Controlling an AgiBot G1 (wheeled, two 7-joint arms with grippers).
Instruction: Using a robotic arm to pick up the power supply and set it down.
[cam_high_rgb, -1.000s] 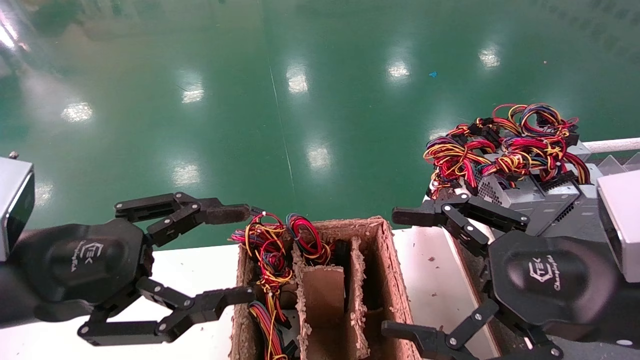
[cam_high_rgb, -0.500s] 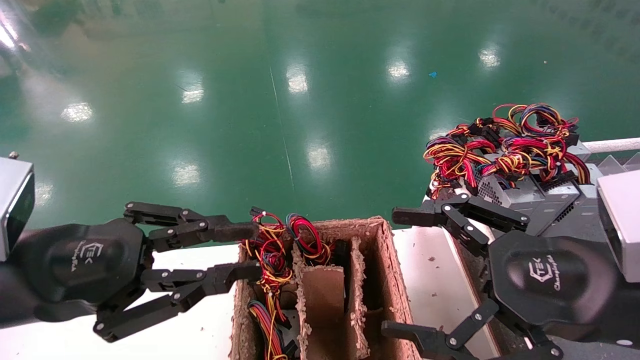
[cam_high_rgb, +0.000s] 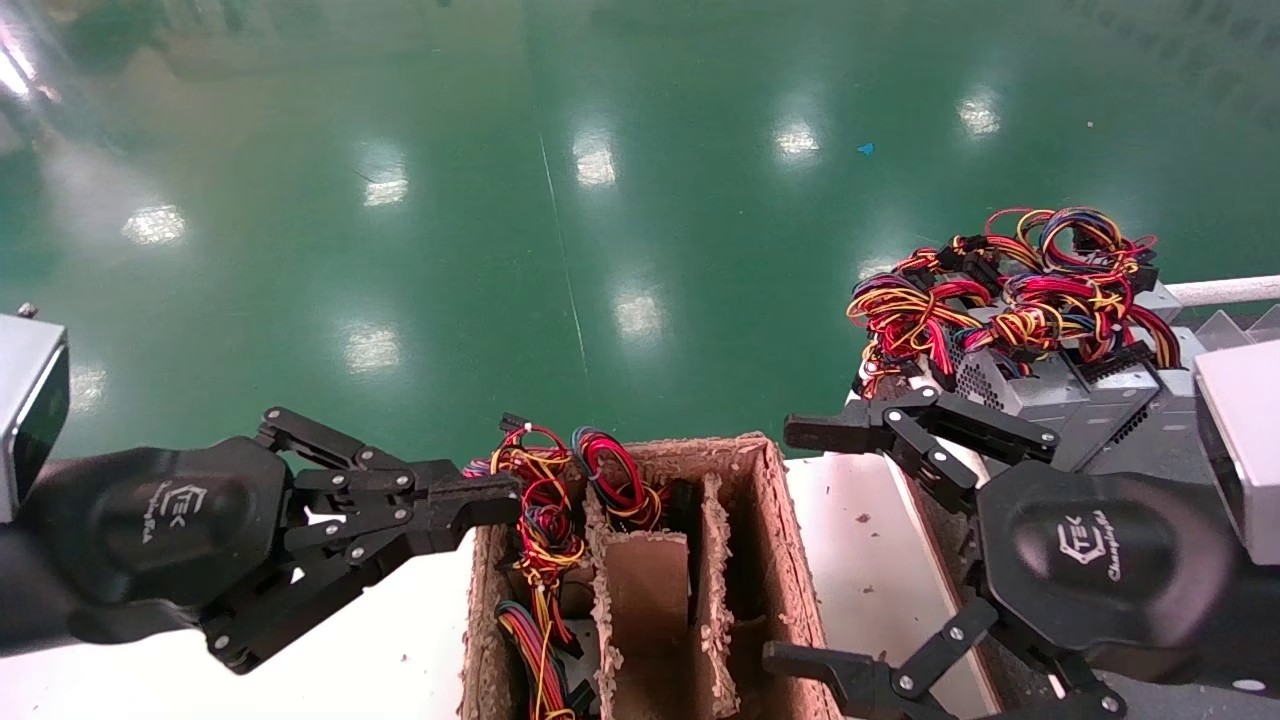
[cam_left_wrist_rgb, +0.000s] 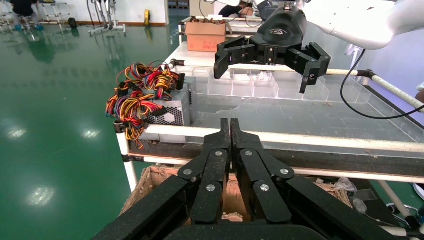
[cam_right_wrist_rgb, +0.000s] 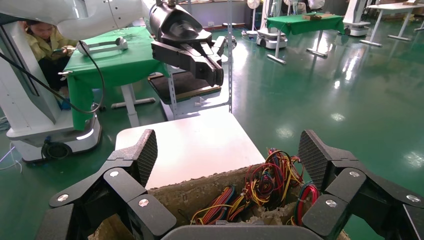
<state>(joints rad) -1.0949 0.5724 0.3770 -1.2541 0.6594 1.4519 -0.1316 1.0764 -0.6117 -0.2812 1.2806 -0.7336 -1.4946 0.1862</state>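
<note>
Two grippers out, left gripper (cam_high_rgb: 485, 500) pinched closed on nothing beside the cardboard box (cam_high_rgb: 770, 520), right gripper (cam_high_rgb: 800, 545) spread wide and empty, power supply (cam_high_rgb: 1040, 380) just beyond its upper finger.

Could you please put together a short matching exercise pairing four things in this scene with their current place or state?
Things:
1. left gripper
2. right gripper
3. power supply
4. cardboard box

Places or states:
A. open, jaws spread wide
B. on the rack at the robot's right, under tangled wires
C. shut, holding nothing
D. between the two grippers, divided into compartments

Pairs: 1-C, 2-A, 3-B, 4-D
</note>
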